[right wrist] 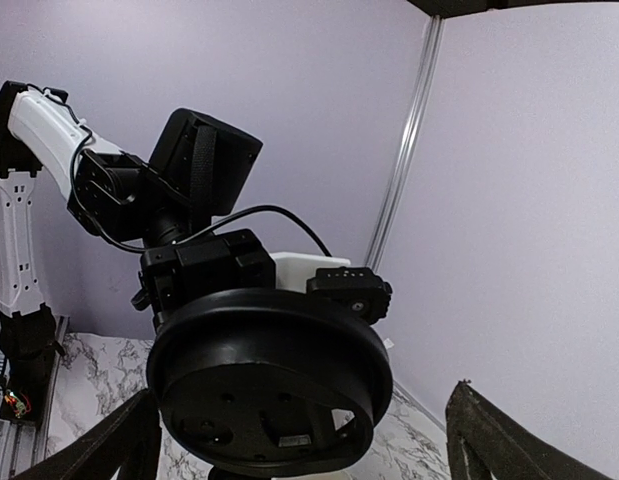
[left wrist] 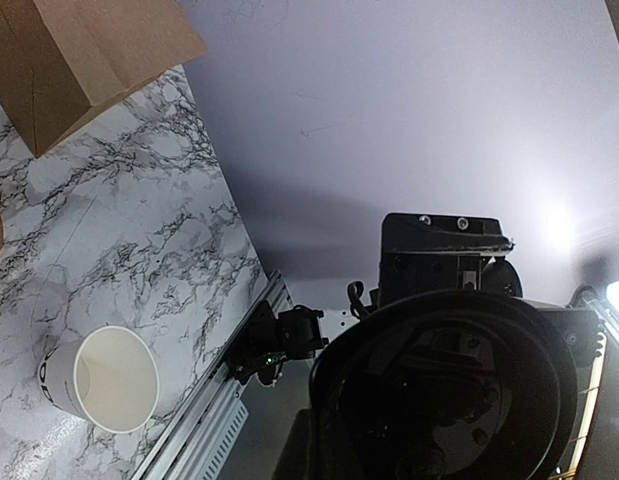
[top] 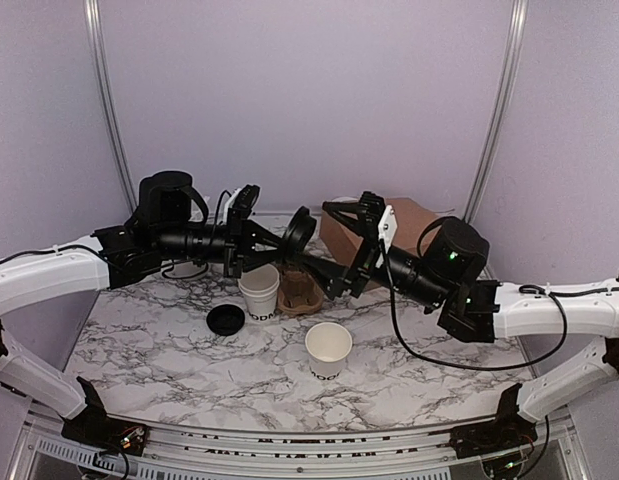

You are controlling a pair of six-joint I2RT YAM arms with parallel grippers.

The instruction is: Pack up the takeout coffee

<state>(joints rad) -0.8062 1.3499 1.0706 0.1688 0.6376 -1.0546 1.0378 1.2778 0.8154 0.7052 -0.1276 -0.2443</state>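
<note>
The left fingers [top: 287,240] pinch a black lid [top: 300,232] up in the air. The right fingers [top: 341,250] are spread wide and hold nothing. The cup [top: 329,348] stands open on the table [top: 169,350]. I think the right fingers take the lid next, so it must be lined up between them.

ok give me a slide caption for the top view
Left pincer holds a round black plastic lid before the open right pincer, above two lidless white paper cups

Left arm [top: 44,278]: white shell, black joints
Right arm [top: 549,310]: white shell, black joints, green light
Cables [top: 459,364]: black, looped
</note>
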